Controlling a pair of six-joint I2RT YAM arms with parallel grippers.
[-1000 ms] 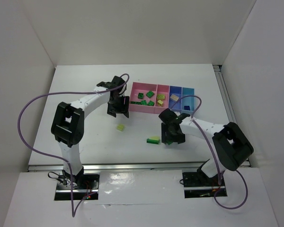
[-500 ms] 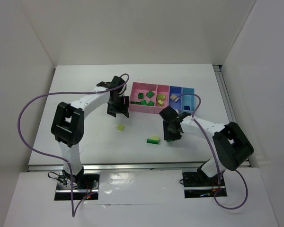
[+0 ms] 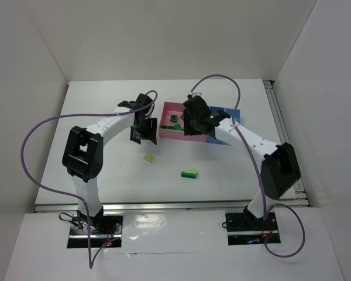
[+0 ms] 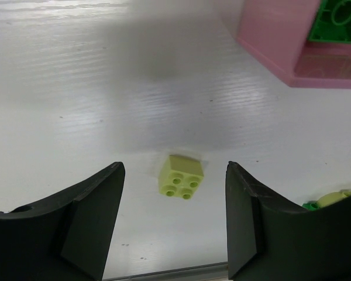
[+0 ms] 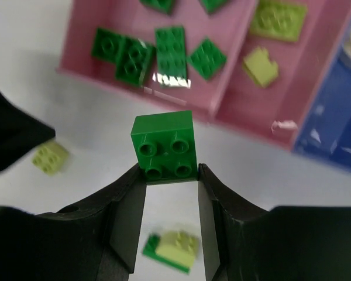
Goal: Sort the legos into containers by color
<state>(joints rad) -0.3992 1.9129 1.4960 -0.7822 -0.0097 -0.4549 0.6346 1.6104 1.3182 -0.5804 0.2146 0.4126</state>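
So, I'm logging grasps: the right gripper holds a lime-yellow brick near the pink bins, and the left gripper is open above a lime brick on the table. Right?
Not quite. The brick in the right gripper is green, not lime-yellow, as the right wrist view shows. It is near the pink bins, and the left gripper is open above the lime brick on the table.

The right gripper [image 3: 193,130], low over the front of the table near the green-and-lime brick [image 3: 190,173] a second ago, has swung up and back to the near edge of the pink bin [image 3: 164,132], a green brick [image 5: 164,144] pinched between its fingers. Its arm now hides the middle bins from overhead, and its purple cable [image 3: 222,76] arches high toward the back wall.
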